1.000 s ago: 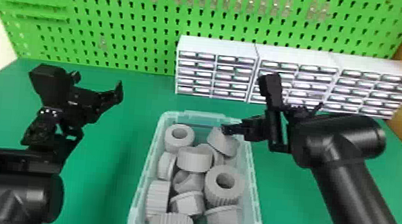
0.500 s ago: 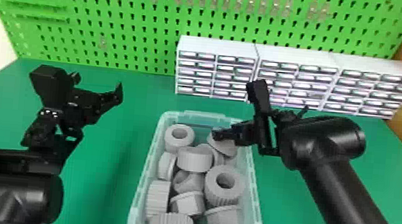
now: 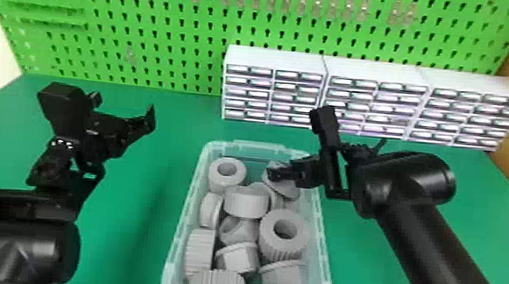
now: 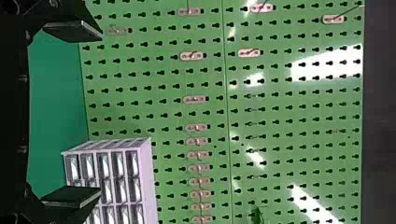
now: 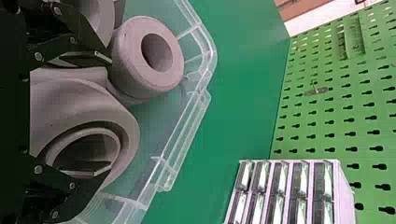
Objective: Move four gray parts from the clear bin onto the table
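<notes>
In the head view my right gripper (image 3: 274,172) is at the far right corner of the clear bin (image 3: 323,246), over a tilted gray part (image 3: 284,188). The right wrist view shows my right gripper (image 5: 111,114) with its fingers apart, one beside that hollow gray part (image 5: 74,100) and one at its round opening; whether they touch it I cannot tell. A ring-shaped gray part (image 5: 163,80) lies beside it. Several other gray parts (image 3: 246,201) fill the bin. My left gripper (image 3: 152,119) waits open over the table's left side; in the left wrist view the left gripper (image 4: 101,114) holds nothing.
White drawer cabinets (image 3: 274,59) stand on the green table (image 3: 125,247) behind the bin, towards the right. A green pegboard (image 3: 168,57) with metal hooks rises along the back. My right forearm crosses the table's right side.
My right gripper has moved left and down, from the bin's right edge to over the gray part in the far right corner. The left arm has kept still.
</notes>
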You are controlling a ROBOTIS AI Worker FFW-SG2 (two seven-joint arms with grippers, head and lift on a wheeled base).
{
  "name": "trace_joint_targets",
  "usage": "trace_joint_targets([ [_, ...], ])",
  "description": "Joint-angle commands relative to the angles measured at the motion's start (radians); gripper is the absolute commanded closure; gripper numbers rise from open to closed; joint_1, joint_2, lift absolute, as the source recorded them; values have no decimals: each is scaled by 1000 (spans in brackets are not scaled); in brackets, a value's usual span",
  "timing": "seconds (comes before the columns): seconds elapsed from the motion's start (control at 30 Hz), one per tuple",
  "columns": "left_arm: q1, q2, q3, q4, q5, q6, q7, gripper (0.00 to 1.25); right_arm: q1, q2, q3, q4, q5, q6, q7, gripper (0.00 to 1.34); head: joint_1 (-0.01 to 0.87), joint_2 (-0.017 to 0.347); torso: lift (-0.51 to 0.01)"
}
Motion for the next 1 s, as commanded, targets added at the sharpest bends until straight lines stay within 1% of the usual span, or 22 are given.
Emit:
trace_joint_targets([
  [0.0, -2, 0, -1, 0, -2, 0, 0, 121, -7, -1, 0, 30, 0, -26, 6, 473, 678, 34, -50],
  [0.23, -3, 0, -4, 0, -2, 0, 0, 121, -15, -1, 12, 66, -9, -58, 14, 473, 678, 34, -50],
  [0.4, -3, 0, -4, 0, -2, 0, -2, 121, -21, -1, 27, 76, -21, -72, 17, 478, 678, 34, -50],
  [0.57, -3, 0, -4, 0, -2, 0, -2, 121, -22, 1, 41, 78, -32, -72, 17, 541, 678, 34, -50],
  [0.67, -3, 0, -4, 0, -2, 0, -2, 121, -22, 3, 49, 79, -38, -72, 19, 660, 678, 34, -50],
  [0.8, -3, 0, -4, 0, -2, 0, -2, 124, -21, 7, 59, 78, -41, -55, 19, 947, 678, 34, -50],
  [0.83, -3, 0, -4, 0, -2, 0, -2, 124, -21, 7, 61, 78, -41, -53, 19, 989, 678, 34, -50],
  [0.87, -3, 0, -4, 0, -2, 0, -2, 124, -18, 7, 64, 75, -41, -52, 19, 1015, 678, 34, -50],
  [0.97, 0, 0, -4, 0, -2, 0, -2, 122, -12, 9, 67, 66, -41, -52, 19, 1015, 678, 34, -50],
])
